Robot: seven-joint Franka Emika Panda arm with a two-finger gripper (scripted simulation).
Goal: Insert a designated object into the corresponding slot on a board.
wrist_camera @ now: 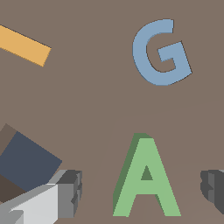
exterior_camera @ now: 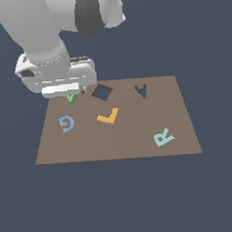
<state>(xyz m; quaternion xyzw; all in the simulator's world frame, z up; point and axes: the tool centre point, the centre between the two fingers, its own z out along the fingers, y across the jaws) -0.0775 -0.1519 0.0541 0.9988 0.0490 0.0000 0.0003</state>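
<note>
Green A (wrist_camera: 147, 179): we find it flat on the board (wrist_camera: 87, 100), between the spread fingers (wrist_camera: 70, 192) of our gripper (wrist_camera: 142, 190), straddled for pinching; A-slot (exterior_camera: 141, 90) lies well apart.

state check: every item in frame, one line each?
gripper: open, fingers either side of the green A, not touching it
green A: flat on the board, not gripped
A slot: empty
square hole: empty
blue G: flat on the board
orange L: flat on the board
light-blue R: flat on the board
board: flat
</note>
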